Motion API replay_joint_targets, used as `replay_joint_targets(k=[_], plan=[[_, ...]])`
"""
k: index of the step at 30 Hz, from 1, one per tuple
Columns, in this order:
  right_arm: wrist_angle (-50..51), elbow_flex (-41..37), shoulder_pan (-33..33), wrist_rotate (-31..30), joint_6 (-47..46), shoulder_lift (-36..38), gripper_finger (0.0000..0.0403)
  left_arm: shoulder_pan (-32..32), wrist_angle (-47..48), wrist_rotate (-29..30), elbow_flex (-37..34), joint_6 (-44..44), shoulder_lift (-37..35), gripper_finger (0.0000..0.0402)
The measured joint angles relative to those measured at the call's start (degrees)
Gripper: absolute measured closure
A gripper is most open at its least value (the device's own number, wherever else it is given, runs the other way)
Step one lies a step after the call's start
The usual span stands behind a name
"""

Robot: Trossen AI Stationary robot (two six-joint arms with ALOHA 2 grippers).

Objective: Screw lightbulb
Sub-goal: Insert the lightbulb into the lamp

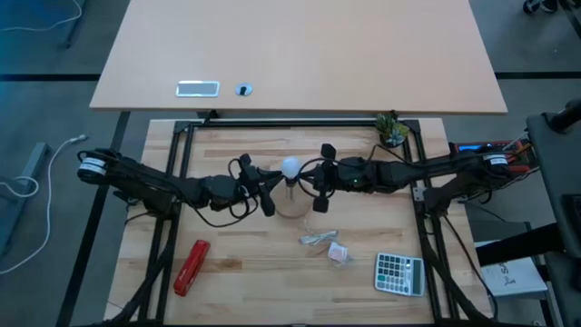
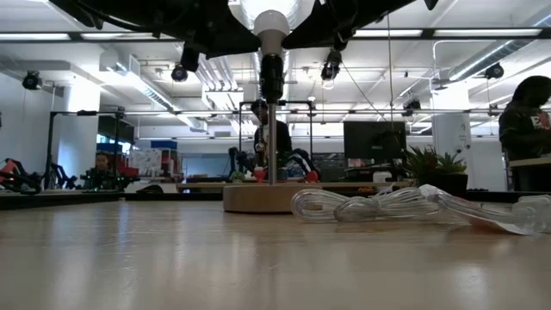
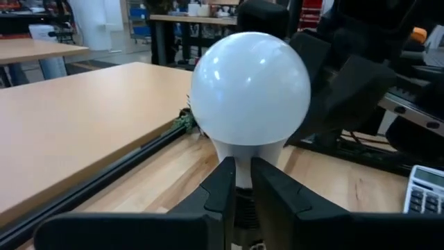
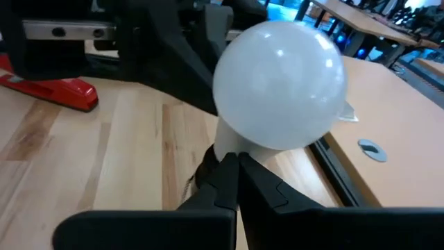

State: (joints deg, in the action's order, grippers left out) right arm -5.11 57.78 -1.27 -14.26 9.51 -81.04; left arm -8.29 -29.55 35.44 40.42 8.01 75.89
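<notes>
Two dark arms met over the middle of the wooden table (image 1: pixel 227 263). On it stood a round wooden base (image 2: pixel 258 197) with a thin upright rod carrying a black socket, and the lightbulb (image 1: pixel 290 166) sat on top of that socket. The left gripper (image 3: pixel 239 182) was nearly shut, tips at the side of the neck just under the white globe. The right gripper (image 4: pixel 234 173) had its fingers pressed fully together, tips at the neck from the other side. The high view showed the red stapler (image 1: pixel 191 267), the calculator (image 1: pixel 399 272) and a small packet (image 1: pixel 338 253). The low view showed the crumpled clear wrapper (image 2: pixel 387 205) beside the base.
</notes>
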Motion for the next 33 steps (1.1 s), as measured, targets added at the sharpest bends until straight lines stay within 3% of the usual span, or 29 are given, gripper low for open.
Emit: replay_joint_targets(k=[11, 16, 33], plan=[[2.6, 0.0, -0.4, 0.7, -1.8, 0.6, 0.0403, -0.8, 1.3, 0.0, 0.0, 0.2, -1.2, 0.0361], [5.3, 0.0, -0.3, -2.4, -2.4, 1.5, 0.0403, -2.6, 1.7, -0.1, 0.0, 0.3, -2.3, 0.0361], [1.1, 0.0, -0.2, -3.4, -0.5, 1.7, 0.0403, -1.3, 1.7, -0.4, -0.1, 1.3, -1.3, 0.0361]])
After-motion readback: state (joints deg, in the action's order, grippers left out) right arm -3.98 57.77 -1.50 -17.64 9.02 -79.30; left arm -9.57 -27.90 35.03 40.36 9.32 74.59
